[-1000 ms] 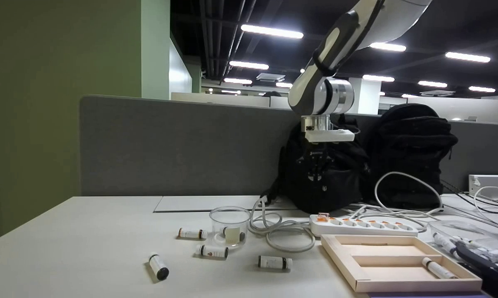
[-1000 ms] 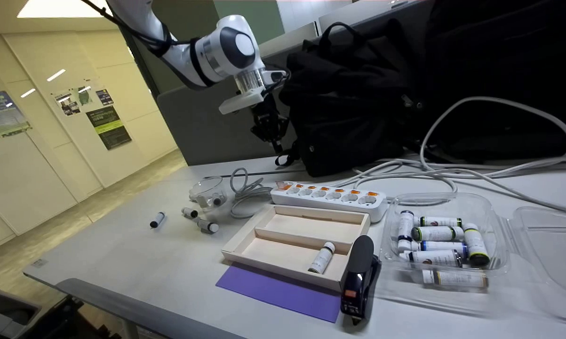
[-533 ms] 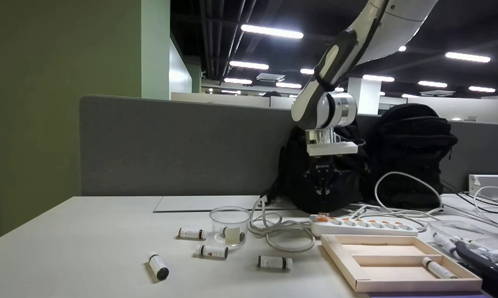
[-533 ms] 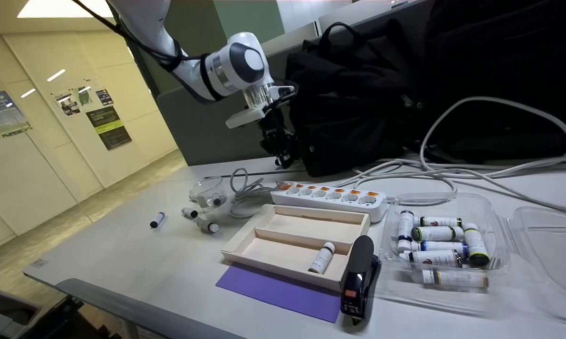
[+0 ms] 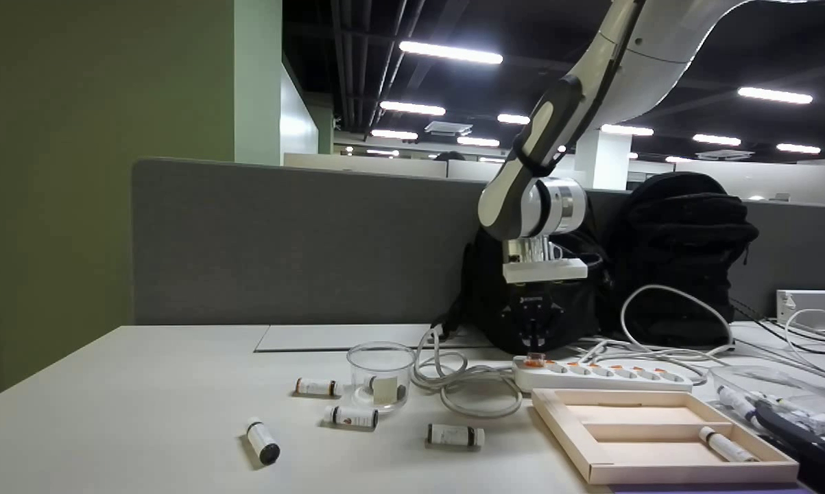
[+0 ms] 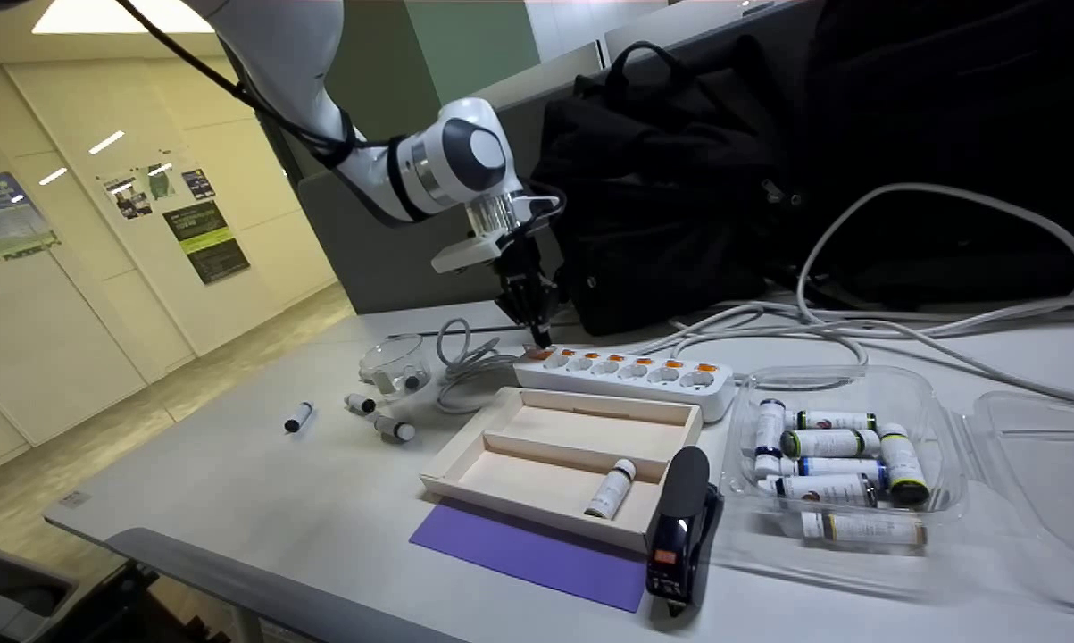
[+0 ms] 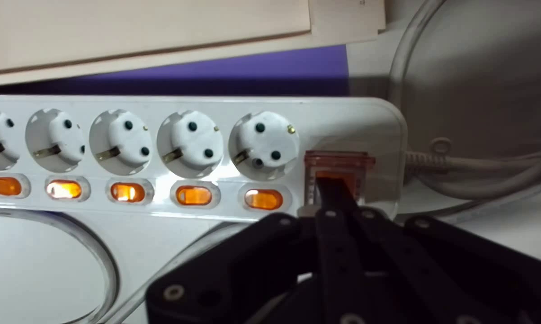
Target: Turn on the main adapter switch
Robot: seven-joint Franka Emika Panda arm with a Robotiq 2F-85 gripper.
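The main adapter is a white power strip [image 5: 601,382] lying behind the wooden frame, also in an exterior view [image 6: 621,382] and in the wrist view [image 7: 324,112]. Its large orange switch [image 7: 350,179] sits at the cable end inside a clear reddish guard [image 7: 340,158]. The switch also shows in an exterior view [image 6: 535,354]. My gripper [image 7: 332,183] is shut and empty, pointing down, its fingertips over the switch and covering much of it. In the exterior views the fingertips [image 5: 534,345] are right at the guard [image 5: 535,358]. I cannot tell whether they touch the switch.
The wooden frame [image 6: 554,455] with a vial stands in front of the strip. A grey cable coil [image 5: 477,391], a clear cup [image 5: 381,377] and loose vials lie beside it. Black backpacks [image 5: 542,302] stand close behind. A clear box [image 6: 845,446] holds several vials.
My gripper has come down from well above the table to the switch end of the power strip, staying shut. The strip and the other objects have not moved.
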